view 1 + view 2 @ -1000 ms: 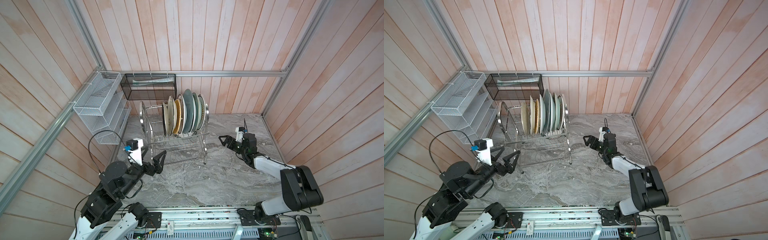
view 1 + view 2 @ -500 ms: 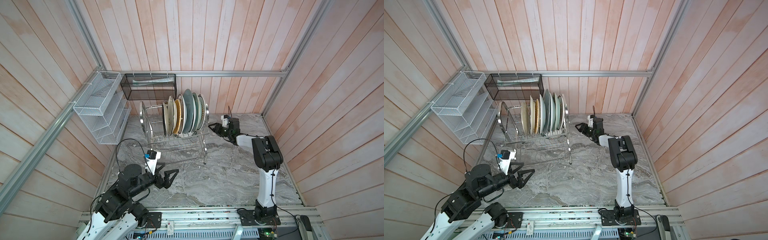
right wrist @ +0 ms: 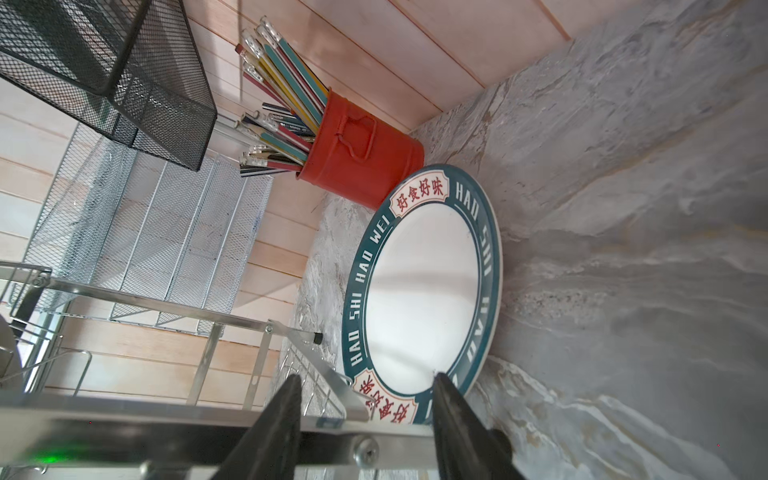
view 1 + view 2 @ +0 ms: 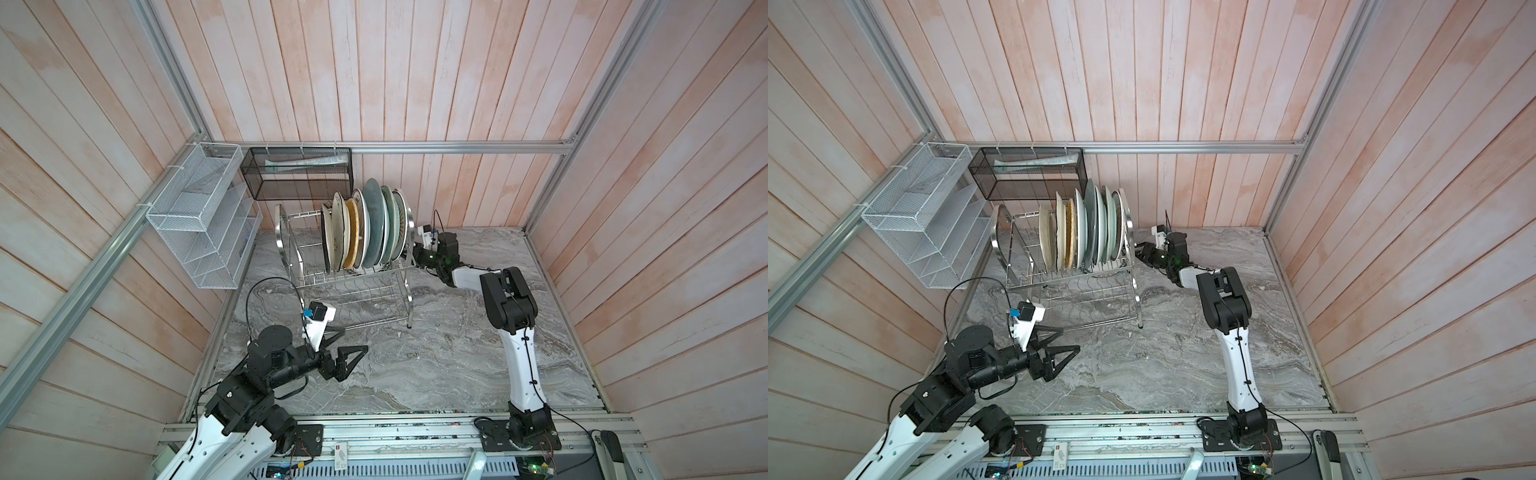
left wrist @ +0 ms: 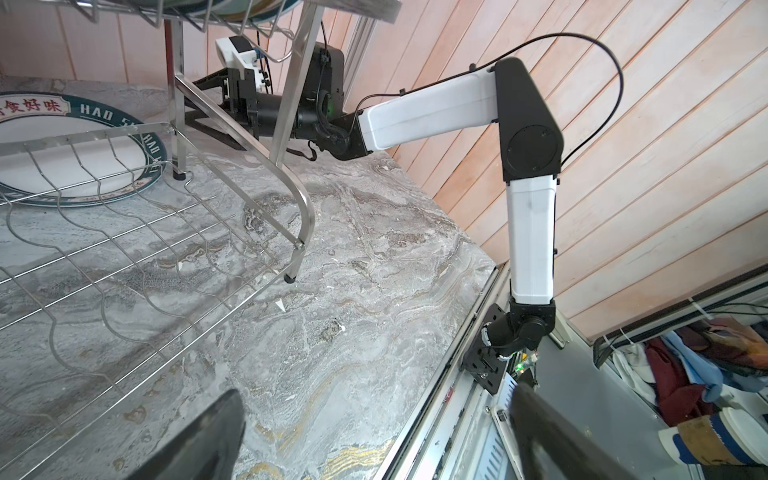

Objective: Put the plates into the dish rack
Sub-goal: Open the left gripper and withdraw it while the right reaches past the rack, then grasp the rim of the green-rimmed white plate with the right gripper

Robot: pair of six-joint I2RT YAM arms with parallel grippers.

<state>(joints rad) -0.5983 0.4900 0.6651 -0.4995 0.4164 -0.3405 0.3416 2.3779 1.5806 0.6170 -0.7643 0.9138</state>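
Swinging in from the open worktop, the right arm is now reaching low at the right end of the dish rack, and the left arm is sitting further back toward its base. The right pincer is holding its fingers partly apart, clamping nothing, with one fingertip lying over the rim of a green-rimmed plate. That plate is lying flat on the worktop against the rack's back leg, just beside a red tin of pencils. Other plates are standing upright in the upper tier. The left pincer is hovering wide apart and empty before the rack.
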